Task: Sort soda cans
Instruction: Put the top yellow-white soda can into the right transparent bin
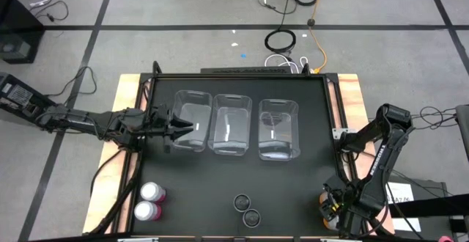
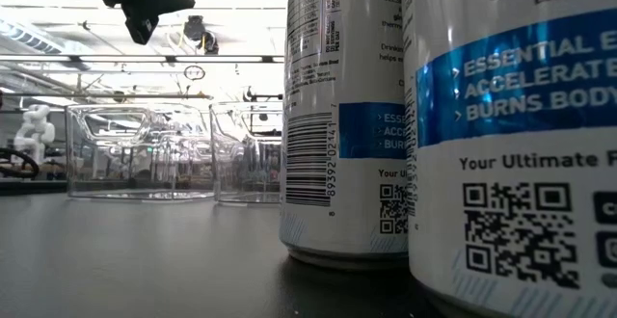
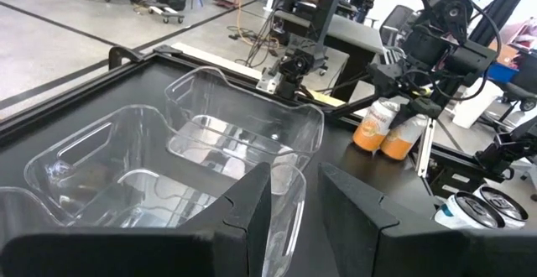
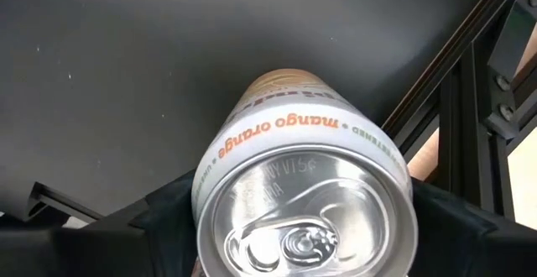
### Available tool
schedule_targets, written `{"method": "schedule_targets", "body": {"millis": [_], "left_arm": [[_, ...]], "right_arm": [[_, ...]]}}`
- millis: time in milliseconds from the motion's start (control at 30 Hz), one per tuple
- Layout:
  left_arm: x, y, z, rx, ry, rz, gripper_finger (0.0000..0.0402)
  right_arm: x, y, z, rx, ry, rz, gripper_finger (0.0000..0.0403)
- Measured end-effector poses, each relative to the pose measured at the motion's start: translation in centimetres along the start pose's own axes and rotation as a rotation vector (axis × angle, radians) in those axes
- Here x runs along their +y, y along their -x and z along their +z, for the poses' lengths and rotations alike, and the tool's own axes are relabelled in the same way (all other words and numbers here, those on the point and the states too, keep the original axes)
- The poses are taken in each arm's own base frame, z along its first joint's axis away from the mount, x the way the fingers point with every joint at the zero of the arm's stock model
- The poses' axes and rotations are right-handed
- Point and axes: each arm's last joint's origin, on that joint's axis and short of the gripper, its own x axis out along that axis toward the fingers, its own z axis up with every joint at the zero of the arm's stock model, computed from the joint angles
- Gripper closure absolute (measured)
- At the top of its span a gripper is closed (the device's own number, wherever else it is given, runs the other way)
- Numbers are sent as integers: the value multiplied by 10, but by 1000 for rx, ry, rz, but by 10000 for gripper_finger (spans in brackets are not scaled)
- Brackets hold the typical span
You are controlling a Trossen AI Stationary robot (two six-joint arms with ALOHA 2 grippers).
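Orange can (image 4: 306, 197) held between the right gripper (image 1: 331, 204) fingers, lower right of the high view.
The left gripper (image 1: 183, 130) hangs a little open above the leftmost clear bin (image 1: 192, 117).

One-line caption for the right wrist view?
Right gripper straddling a mango orange can above the black table.

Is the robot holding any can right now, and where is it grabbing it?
Yes. The right gripper is clamped on an orange can, its fingers on either side near the silver top. The left gripper holds nothing; it hovers open over the left clear bin.
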Motion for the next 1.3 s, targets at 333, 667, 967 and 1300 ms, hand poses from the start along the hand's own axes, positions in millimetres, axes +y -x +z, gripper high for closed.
{"method": "schedule_targets", "body": {"millis": [333, 667, 967, 1300], "left_arm": [[0, 0, 0, 0, 0, 0, 293], [0, 0, 0, 0, -1, 0, 293], [0, 0, 0, 0, -1, 0, 293], [0, 0, 0, 0, -1, 0, 293]], "right_arm": [[0, 0, 2, -10, 11, -15, 103], [-2, 5, 6, -4, 13, -15, 109], [-14, 35, 13, 3, -2, 8, 116], [-27, 74, 29, -45, -20, 32, 114]]}}
